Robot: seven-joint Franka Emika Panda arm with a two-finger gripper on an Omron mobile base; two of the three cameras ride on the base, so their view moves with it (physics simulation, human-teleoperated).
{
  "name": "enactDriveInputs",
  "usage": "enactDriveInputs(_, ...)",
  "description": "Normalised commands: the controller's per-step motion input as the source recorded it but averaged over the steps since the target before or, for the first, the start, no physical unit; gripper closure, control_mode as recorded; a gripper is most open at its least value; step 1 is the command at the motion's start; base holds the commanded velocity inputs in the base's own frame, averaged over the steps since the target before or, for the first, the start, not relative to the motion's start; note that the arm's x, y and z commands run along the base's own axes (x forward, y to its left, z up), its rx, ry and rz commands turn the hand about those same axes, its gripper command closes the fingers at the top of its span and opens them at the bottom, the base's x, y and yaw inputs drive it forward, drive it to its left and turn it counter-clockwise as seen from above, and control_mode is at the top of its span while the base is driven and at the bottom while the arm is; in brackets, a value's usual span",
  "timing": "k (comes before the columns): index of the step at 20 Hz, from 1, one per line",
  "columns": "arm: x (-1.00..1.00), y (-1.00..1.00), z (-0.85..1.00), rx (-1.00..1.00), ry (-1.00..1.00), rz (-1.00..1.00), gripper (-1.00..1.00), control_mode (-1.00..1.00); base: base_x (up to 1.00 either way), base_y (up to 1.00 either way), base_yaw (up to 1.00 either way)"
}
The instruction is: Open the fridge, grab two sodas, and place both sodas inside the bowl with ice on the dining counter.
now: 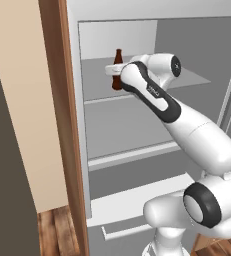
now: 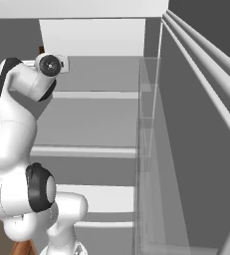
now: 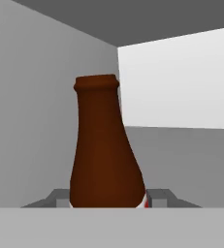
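Observation:
The fridge (image 1: pixel 137 135) stands open, its grey shelves in front of me. A dark-brown soda bottle (image 1: pixel 118 60) stands upright on the upper shelf at the left. My gripper (image 1: pixel 114 72) is shut on the bottle's body, with the arm reaching in from the lower right. In the hand view the soda bottle (image 3: pixel 104 150) rises close up between the two fingers (image 3: pixel 60 197), a strip of red label showing at its lower right. The bowl with ice and the dining counter are out of view.
A brown wooden panel (image 1: pixel 62 125) borders the fridge on the left, beside a beige wall. The open fridge door with its clear bins (image 2: pixel 151 164) stands at the right. The lower drawer (image 1: pixel 137 212) juts out near my base.

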Motion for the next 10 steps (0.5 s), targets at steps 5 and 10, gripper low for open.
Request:
enactDriveInputs(5, -0.44, -0.11, 0.05, 0.10, -0.11, 0.02, 1.00, -1.00, 0.00, 0.00, 0.00)
enactDriveInputs(10, -0.59, 0.00, 0.67, -0.01, -0.01, 0.01, 1.00, -1.00, 0.00, 0.00, 0.00)
